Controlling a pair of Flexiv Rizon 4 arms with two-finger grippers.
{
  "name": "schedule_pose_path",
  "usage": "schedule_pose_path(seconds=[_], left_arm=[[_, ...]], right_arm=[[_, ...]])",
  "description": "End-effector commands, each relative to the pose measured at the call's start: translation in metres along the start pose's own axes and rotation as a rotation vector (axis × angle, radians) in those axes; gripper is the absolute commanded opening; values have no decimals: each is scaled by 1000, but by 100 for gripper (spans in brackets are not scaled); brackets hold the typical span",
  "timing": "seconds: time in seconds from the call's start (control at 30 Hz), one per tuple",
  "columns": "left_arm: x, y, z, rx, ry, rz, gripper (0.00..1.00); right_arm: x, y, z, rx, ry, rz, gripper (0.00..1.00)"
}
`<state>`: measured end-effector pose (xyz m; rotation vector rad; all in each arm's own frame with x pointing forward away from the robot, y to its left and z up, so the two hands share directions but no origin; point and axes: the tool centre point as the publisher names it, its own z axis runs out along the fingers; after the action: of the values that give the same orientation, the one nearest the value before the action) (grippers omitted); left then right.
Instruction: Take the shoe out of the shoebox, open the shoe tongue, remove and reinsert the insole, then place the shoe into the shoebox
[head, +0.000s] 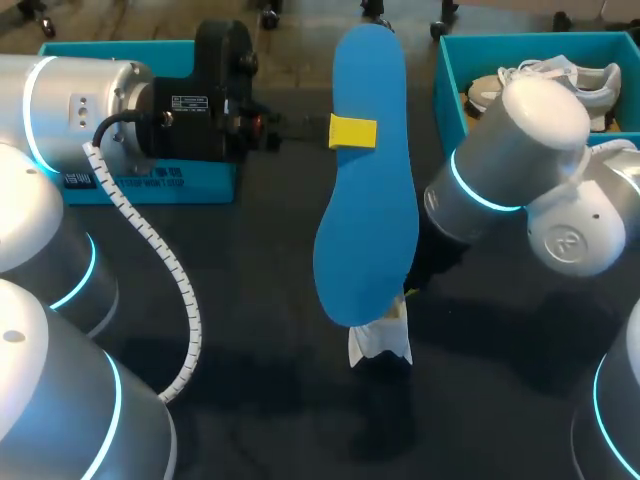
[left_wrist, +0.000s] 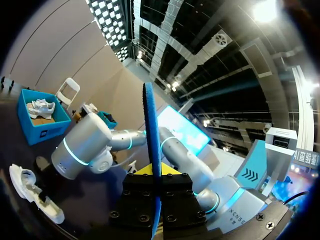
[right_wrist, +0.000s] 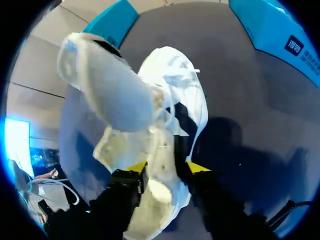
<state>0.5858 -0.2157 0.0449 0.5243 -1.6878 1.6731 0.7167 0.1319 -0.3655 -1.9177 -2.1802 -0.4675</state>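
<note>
Head view: the left gripper pinches the blue insole, likely light and floppy, best held mid-length; the right gripper clamps the soft white shoe.

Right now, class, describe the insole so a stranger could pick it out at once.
On the dark table, look just left of the teal shoebox at the far right. There the left hand holds the insole above the table. It is the only flat, plain blue, foot-shaped piece; the white shoe under its near end is bulky.
</note>
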Motion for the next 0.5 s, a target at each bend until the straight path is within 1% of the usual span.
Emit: schedule_pose_path(seconds=[0.03,0.13,0.27,0.33,0.4,0.5], left_arm=[[-1,-1,1,-3,0,0,0],[-1,-1,1,-3,0,0,0],[-1,-1,1,-3,0,0,0],[-1,-1,1,-3,0,0,0],[-1,-1,1,-3,0,0,0],[-1,-1,1,-3,0,0,0]], right_arm=[[4,-3,-24,-10,44,25,100],[8,-2,-40,-44,126,53,100],[13,-2,-56,-47,202,60,100],[16,-2,-68,-43,273,66,100],[19,-1,-77,-58,312,78,100],[19,-1,-77,-58,312,78,100]])
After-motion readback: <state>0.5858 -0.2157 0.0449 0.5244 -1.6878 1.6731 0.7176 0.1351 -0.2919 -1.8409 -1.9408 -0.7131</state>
